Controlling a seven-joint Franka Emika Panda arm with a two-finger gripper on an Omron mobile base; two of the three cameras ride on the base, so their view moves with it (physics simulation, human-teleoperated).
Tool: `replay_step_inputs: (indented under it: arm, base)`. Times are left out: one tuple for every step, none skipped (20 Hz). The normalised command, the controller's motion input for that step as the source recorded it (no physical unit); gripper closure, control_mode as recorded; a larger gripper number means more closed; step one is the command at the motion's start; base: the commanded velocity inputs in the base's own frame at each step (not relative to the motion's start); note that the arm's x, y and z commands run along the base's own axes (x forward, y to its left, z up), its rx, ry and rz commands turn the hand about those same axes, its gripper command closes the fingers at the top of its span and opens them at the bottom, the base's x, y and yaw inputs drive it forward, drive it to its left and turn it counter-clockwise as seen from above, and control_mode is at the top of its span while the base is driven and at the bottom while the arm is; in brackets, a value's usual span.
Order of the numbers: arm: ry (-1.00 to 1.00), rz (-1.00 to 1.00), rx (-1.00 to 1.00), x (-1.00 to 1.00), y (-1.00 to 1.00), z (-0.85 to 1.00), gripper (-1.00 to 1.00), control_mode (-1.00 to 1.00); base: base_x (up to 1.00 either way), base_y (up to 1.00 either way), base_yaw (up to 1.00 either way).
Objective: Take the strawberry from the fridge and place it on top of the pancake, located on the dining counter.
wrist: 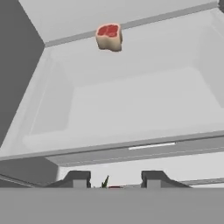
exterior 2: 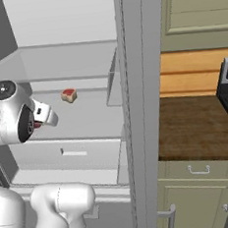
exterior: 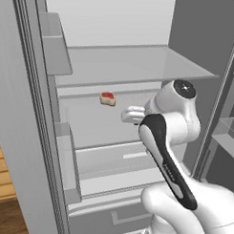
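One pale block (wrist: 109, 36), one strawberry (wrist: 114, 187)

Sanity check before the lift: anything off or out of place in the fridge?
Nothing stands out. The fridge is open with tidy shelves. A pale block with a red top sits upright at the back. The gripper has something small and red between its fingertips, likely the strawberry.

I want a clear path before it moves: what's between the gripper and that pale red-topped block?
Nothing stands between them. In the hand view, only bare pale shelf stretches from the gripper to the block.
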Motion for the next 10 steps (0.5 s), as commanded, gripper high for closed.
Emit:
replay_step_inputs:
  arm:
    - [0.18, 0.00, 0.00, -0.40, -0.14, 0.47, 1.00, -1.00]
    - [0.15, 0.00, 0.00, -0.44, -0.11, 0.40, 1.00, -1.00]
    - [0.16, 0.00, 0.00, -0.39, -0.11, 0.37, 1.00, -1.00]
    - [0.13, 0.00, 0.00, -0.44, -0.11, 0.36, 1.00, -1.00]
    - [0.08, 0.00, 0.00, -0.49, -0.08, 0.32, 1.00, -1.00]
    - [0.05, 0.00, 0.00, -0.45, -0.07, 0.24, 1.00, -1.00]
    - [0.00, 0.00, 0.00, -0.66, -0.09, 0.16, 1.00, -1.00]
    - [-0.01, 0.00, 0.00, -0.77, -0.09, 0.04, 1.00, -1.00]
    - [-0.04, 0.00, 0.00, -0.84, -0.04, 0.00, 1.00, -1.00]
    - [-0.07, 0.00, 0.00, -0.89, -0.01, 0.00, 1.00, -1.00]
  base:
    - [0.00, 0.00, 0.00]
    - [0.00, 0.00, 0.00]
    - [0.00, 0.00, 0.00]
    - [0.00, 0.00, 0.00]
    - [0.00, 0.00, 0.00]
    - [0.00, 0.00, 0.00]
    - [0.00, 0.00, 0.00]
    - [0.00, 0.00, 0.00]
    - [0.00, 0.00, 0.00]
    - [0.00, 0.00, 0.00]
